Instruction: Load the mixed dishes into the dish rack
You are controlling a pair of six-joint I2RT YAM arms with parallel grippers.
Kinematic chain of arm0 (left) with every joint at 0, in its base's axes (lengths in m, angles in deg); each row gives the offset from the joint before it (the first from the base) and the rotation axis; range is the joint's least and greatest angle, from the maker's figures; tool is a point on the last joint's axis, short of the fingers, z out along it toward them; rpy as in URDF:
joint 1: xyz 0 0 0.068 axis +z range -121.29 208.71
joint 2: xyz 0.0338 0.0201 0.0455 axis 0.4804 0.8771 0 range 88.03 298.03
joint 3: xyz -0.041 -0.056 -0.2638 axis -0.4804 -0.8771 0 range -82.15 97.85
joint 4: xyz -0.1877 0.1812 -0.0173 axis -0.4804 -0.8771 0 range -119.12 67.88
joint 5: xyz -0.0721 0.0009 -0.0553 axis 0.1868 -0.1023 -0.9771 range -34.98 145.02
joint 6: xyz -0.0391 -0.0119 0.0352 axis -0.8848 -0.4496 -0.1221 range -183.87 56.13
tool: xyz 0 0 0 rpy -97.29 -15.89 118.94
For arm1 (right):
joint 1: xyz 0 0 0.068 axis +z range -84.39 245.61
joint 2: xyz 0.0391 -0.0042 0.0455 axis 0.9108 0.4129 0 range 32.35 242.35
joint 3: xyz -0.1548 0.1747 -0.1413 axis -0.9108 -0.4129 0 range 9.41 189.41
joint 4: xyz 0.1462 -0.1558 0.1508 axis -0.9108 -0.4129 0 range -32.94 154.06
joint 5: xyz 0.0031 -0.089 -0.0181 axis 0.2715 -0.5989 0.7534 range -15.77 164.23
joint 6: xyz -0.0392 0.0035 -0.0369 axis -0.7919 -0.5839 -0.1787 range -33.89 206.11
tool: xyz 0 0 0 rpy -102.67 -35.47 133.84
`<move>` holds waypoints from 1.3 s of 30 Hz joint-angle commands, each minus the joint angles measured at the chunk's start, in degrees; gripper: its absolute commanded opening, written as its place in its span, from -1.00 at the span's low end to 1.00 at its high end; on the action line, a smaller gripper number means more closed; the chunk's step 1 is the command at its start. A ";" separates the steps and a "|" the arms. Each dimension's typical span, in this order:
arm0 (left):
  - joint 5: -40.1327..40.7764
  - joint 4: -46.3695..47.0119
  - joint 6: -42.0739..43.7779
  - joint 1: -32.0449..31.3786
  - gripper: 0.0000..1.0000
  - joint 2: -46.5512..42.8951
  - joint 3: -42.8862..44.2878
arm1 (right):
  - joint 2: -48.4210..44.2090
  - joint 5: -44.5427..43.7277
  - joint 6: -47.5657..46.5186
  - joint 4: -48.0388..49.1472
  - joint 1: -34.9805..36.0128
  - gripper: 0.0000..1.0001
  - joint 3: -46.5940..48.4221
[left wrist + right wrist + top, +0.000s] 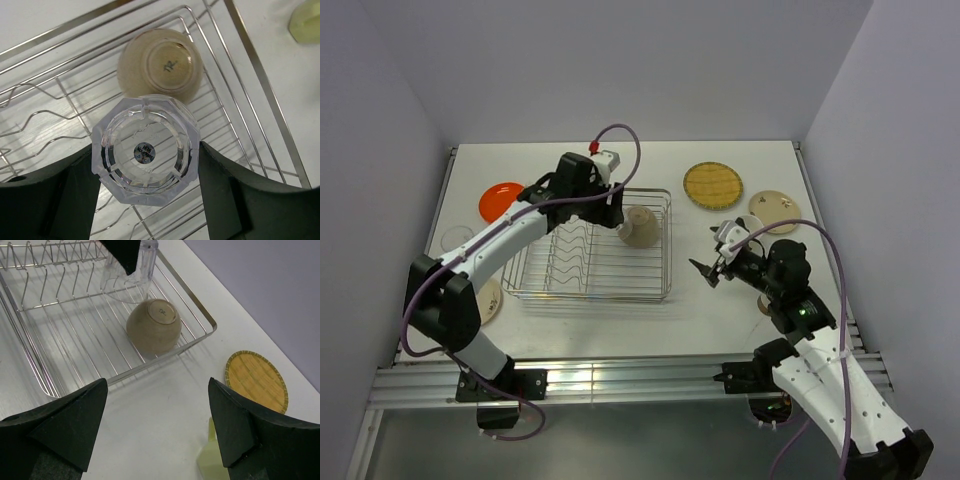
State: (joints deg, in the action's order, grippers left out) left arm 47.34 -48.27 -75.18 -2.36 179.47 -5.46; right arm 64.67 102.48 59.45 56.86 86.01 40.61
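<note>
The silver wire dish rack (590,296) sits mid-table. A beige bowl (640,226) lies upside down in its right end, and shows in the left wrist view (160,62) and the right wrist view (152,325). My left gripper (613,205) is shut on a clear plastic cup (145,150), held base-up over the rack floor just beside the bowl. My right gripper (710,270) is open and empty, right of the rack. A pale green mug (210,457) stands by its right finger. The orange plate (500,200), yellow woven plate (713,184) and tan plate (775,210) lie on the table.
A cream plate (490,300) lies front left, partly under my left arm. A clear round item (455,238) lies at the left edge. The upright plate dividers (565,250) fill the rack's left and middle. White walls enclose the table.
</note>
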 commanded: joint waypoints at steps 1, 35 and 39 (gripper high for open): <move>-1.80 1.28 5.77 -2.68 -1.00 -0.82 1.63 | -0.50 0.58 2.48 1.31 -1.77 0.77 2.29; 6.71 11.74 5.51 -17.00 -0.74 8.49 -2.15 | -2.96 1.28 5.65 -1.15 -7.31 0.79 1.76; 7.24 11.74 5.60 -17.27 -0.65 9.28 -2.24 | -2.87 1.46 5.82 -1.06 -7.66 0.80 1.67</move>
State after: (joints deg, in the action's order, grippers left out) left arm 53.16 -39.53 -70.06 -19.01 187.67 -7.86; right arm 62.29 103.27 64.24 55.39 79.04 40.61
